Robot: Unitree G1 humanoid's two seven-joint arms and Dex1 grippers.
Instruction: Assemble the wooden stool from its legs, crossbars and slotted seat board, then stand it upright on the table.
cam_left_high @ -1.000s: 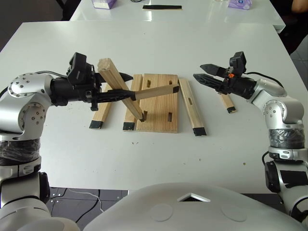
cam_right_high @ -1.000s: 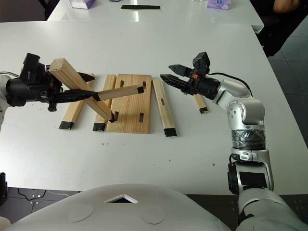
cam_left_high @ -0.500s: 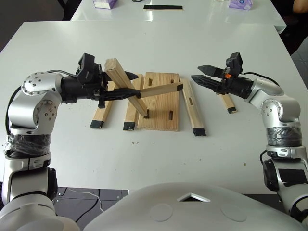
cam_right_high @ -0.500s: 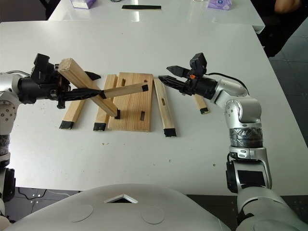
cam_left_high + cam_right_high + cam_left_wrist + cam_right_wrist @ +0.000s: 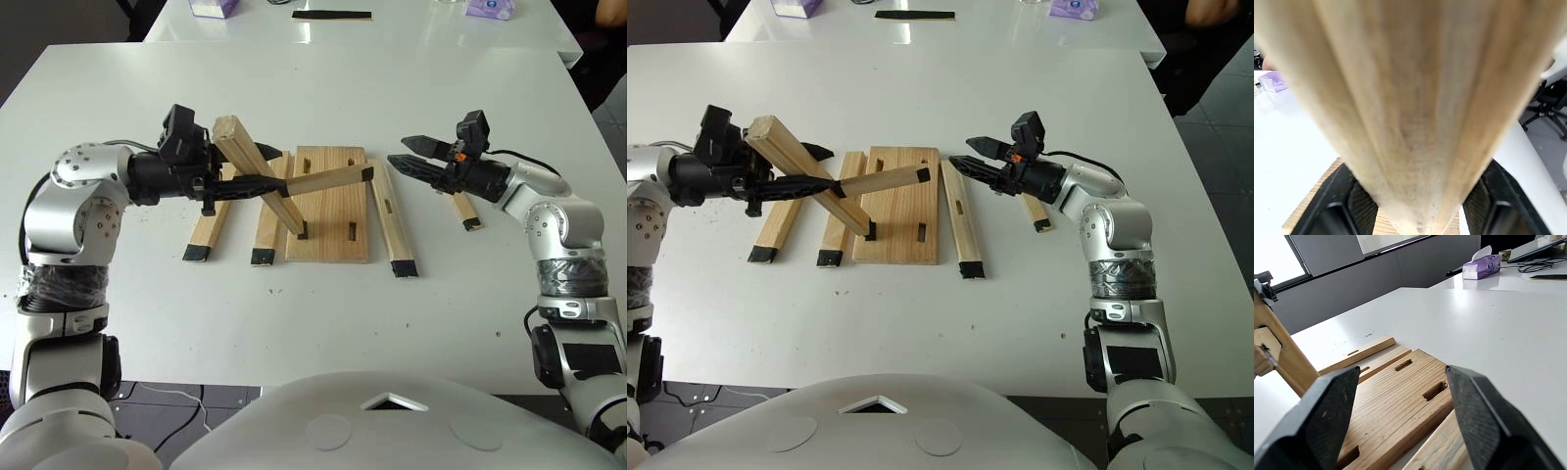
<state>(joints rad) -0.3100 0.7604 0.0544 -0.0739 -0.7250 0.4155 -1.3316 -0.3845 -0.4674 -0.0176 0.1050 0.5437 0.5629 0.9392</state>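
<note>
Bright, even light on a white table (image 5: 323, 88); glare patches on the far table (image 5: 411, 24); soft, faint shadows beside the seat board (image 5: 328, 211)

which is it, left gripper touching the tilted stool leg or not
Touching. In the left wrist view the left gripper has its fingers pressed against both sides of the tilted stool leg.
</note>
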